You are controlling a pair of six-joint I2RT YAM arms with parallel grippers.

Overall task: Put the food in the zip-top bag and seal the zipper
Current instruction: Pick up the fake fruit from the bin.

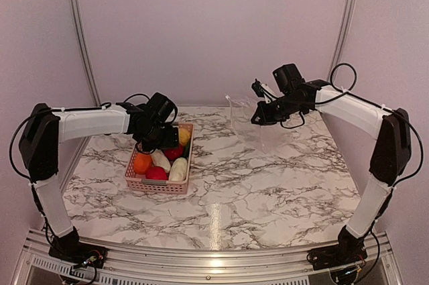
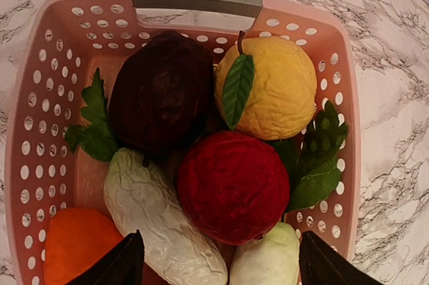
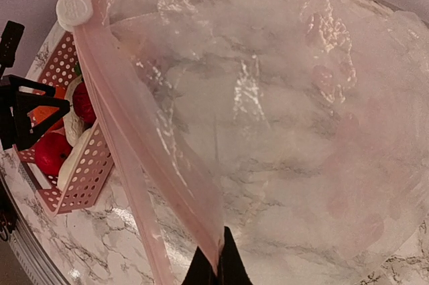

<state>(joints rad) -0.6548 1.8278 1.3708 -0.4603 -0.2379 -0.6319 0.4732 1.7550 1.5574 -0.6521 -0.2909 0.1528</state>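
Observation:
The food lies in a pink lattice basket (image 2: pixel 40 97): a dark purple piece (image 2: pixel 161 90), a yellow fruit (image 2: pixel 275 87), a red ball (image 2: pixel 231 188), two white oblong pieces (image 2: pixel 161 218) and an orange piece (image 2: pixel 74 245). My left gripper (image 2: pixel 221 268) is open just above the food, its fingertips either side of the red ball; it also shows in the top view (image 1: pixel 155 139). My right gripper (image 3: pixel 219 265) is shut on the mouth edge of the zip-top bag (image 3: pixel 281 131) and holds it up off the table. The zipper (image 3: pixel 120 131) is a pinkish strip with a white slider (image 3: pixel 74 7) at its far end.
The basket (image 1: pixel 161 188) stands left of centre on the marble table (image 1: pixel 268 191). The bag (image 1: pixel 251 124) hangs at the back right of centre. Plain walls and two aluminium posts (image 1: pixel 79 30) close in the back and sides.

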